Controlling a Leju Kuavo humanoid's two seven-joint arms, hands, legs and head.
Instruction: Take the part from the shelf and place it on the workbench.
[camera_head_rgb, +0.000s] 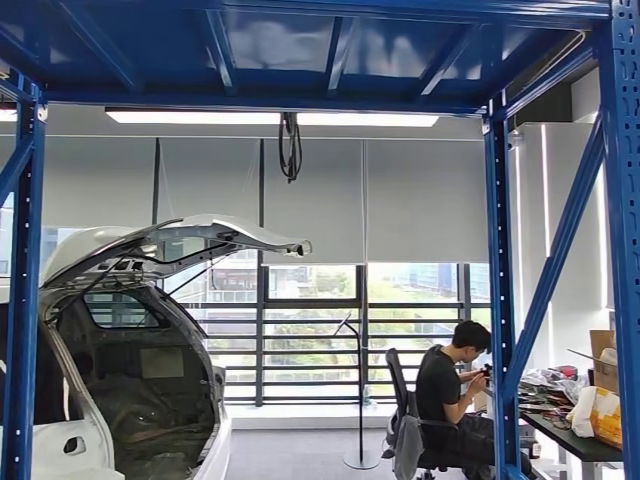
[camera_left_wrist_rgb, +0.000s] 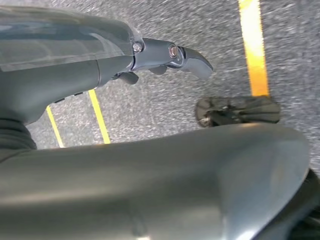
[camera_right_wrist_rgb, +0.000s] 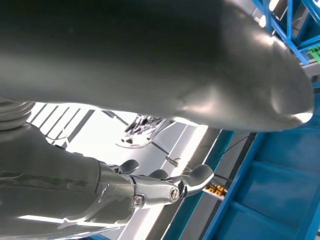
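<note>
Both hands are empty: the left hand (camera_left_wrist_rgb: 113, 65) is above the floor (camera_left_wrist_rgb: 158, 110) and the right hand (camera_right_wrist_rgb: 124, 190) has the ceiling and rack behind it, fingers (camera_right_wrist_rgb: 196, 177) stretched out. The part is not yet in my hands. Ahead stand an open car body (camera_head_rgb: 128, 340) and a seated person (camera_head_rgb: 449, 400) at a cluttered table (camera_head_rgb: 581, 445), with the blue uprights close on both sides.

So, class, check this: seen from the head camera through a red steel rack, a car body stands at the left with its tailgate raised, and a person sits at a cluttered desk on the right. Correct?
One slip: the rack is blue, as the head view shows. The car body, raised tailgate, seated person and cluttered desk stand as described.
</note>
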